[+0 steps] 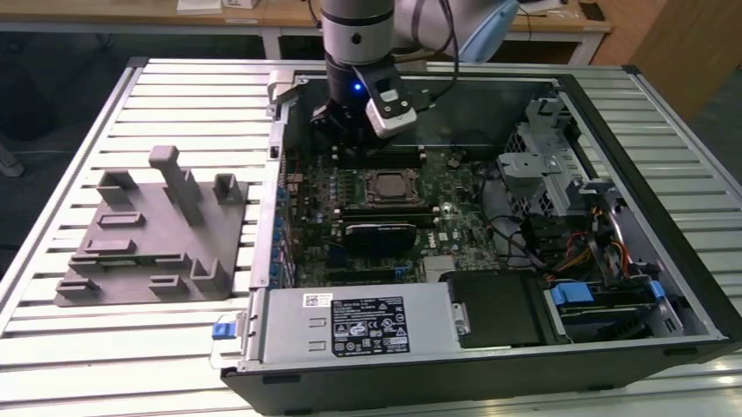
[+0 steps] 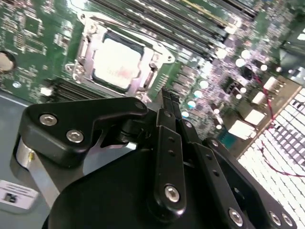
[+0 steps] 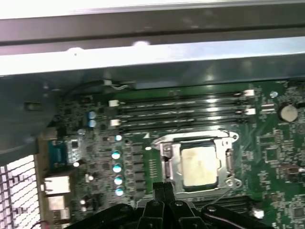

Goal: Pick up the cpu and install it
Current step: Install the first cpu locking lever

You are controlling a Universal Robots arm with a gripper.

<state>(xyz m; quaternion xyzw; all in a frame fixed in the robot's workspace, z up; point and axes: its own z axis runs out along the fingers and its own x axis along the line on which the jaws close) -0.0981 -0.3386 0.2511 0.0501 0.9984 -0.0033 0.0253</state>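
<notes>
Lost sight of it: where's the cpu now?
In both wrist views the cpu sits in the motherboard socket, beside the memory slots, just beyond the gripper.

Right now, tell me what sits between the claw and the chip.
In the first wrist view, the socket's metal frame and a strip of green board lie between the claw and the chip, which sits inside that frame.

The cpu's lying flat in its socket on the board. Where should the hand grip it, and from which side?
Come straight down from above and pinch two opposite edges of the cpu. It lies flat, its top smooth, with the metal frame close around it, so a sideways approach seems blocked. The hand hangs shut above the board near it.
</notes>
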